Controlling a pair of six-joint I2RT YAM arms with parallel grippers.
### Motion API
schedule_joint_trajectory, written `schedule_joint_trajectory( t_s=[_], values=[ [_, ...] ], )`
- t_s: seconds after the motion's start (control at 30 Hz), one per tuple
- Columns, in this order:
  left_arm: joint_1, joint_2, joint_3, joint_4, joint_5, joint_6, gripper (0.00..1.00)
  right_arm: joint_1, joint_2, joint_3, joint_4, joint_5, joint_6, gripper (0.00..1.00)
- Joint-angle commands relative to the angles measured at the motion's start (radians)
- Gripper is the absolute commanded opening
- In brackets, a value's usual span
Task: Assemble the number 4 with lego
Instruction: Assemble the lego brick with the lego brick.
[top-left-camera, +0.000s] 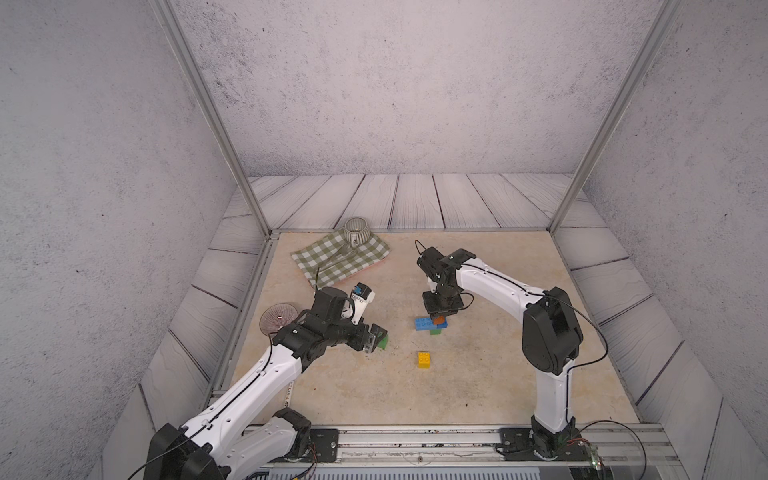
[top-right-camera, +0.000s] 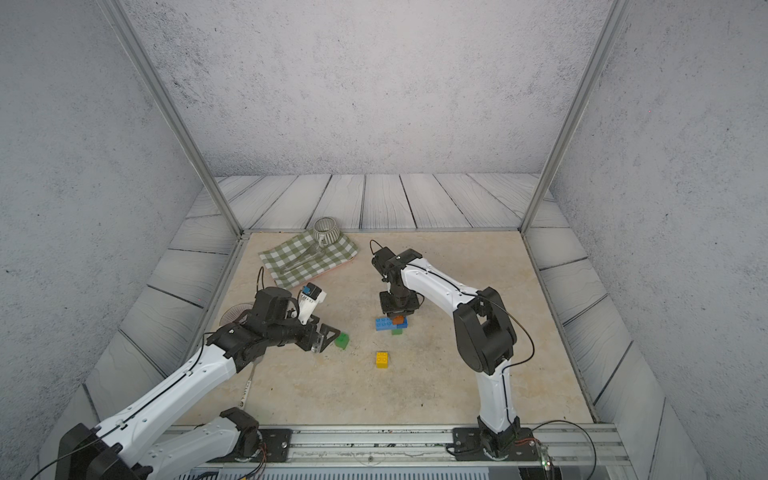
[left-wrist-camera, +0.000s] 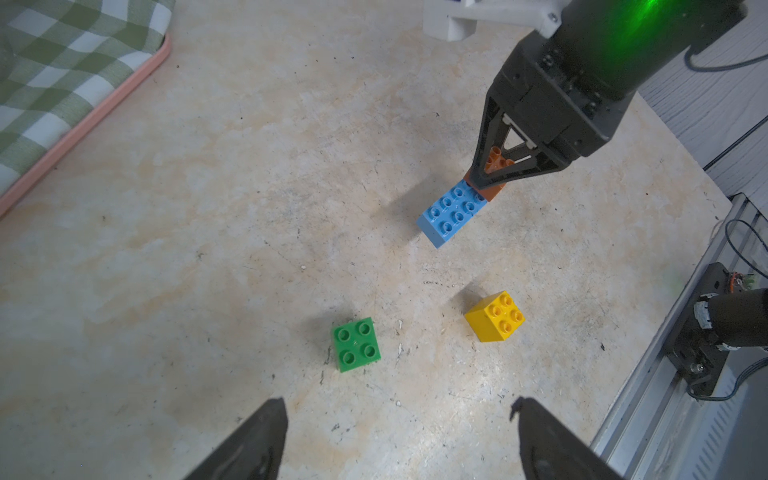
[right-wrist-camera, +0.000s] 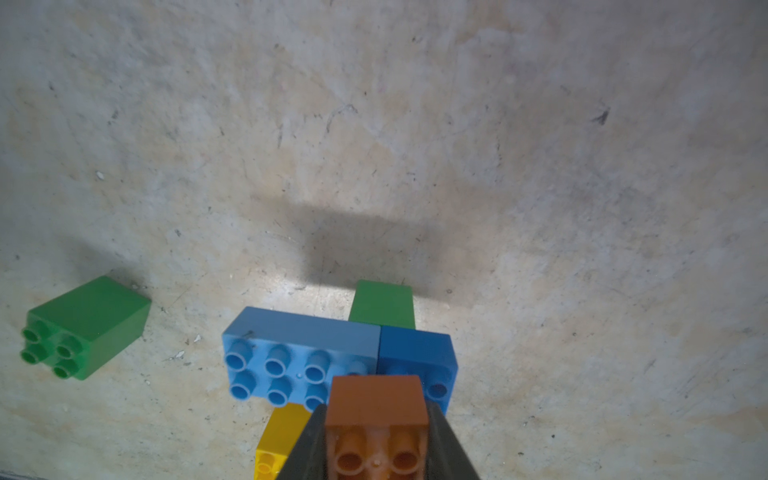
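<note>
Right gripper (right-wrist-camera: 377, 419), jaws clamped on the orange-brown brick (right-wrist-camera: 376, 399), which is held just over the joint of light-blue brick (right-wrist-camera: 299, 332) and dark-blue brick (right-wrist-camera: 415, 349), not yet pressed on. Left gripper (left-wrist-camera: 399, 405), jaws apart and empty; loose green brick (left-wrist-camera: 356, 344) lies just ahead of its fingertips, yellow brick (left-wrist-camera: 494, 316) farther off.

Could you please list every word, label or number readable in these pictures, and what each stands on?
No text here can be read for certain.
Dark print on the white camera housing of the left arm: too blurred to read.
Marks on the white strip lying beside that arm: too small to read.
Studs of the orange-brown brick: no lettering can be made out.
</note>
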Motion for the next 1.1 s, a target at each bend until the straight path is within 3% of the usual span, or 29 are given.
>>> schedule_joint_trajectory(
  t_s=[0.0, 0.53, 1.07],
  values=[
    [0.011, 0.005, 0.010, 0.016, 0.013, -0.002, 0.89, -0.004, 0.009, -0.007, -0.005, -0.006, 0.007, 0.00],
    [0.017, 0.007, 0.013, 0.019, 0.016, -0.002, 0.88, 0.005, 0.007, -0.059, 0.035, 0.001, 0.044, 0.00],
    [0.018, 0.001, 0.014, 0.017, 0.014, 0.000, 0.88, 0.047, 0.038, -0.117, 0.079, 0.084, 0.065, 0.00]
  ],
)
